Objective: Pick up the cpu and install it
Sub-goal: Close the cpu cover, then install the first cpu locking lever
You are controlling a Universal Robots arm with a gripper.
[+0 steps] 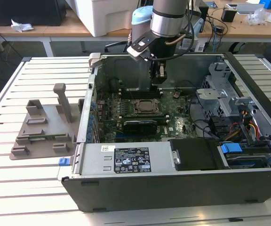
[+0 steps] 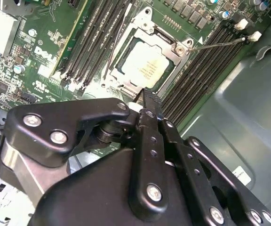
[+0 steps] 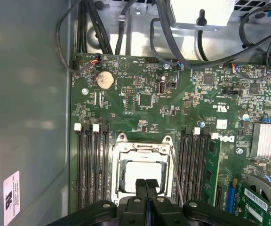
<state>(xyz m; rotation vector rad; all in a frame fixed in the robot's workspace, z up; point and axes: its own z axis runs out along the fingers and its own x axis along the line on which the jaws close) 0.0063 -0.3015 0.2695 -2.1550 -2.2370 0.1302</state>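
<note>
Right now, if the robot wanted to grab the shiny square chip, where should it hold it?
Probably by two opposite thin edges, coming straight down from above. The chip lies flat in the board with its shiny top facing up, so no side is open to reach from. The metal frame hugs it closely, leaving fingers little room.

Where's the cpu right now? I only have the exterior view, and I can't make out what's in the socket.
Observer: In both wrist views the cpu lies flat inside the socket frame on the motherboard, silvery top up.
Operator: Is anything being held?
Observer: No. In the first wrist view the end effector is shut, nothing between its fingertips.
Operator: Is it locked in?
Observer: In the first wrist view a thin metal lever runs beside the socket frame; whether it's latched, I cannot tell.
</note>
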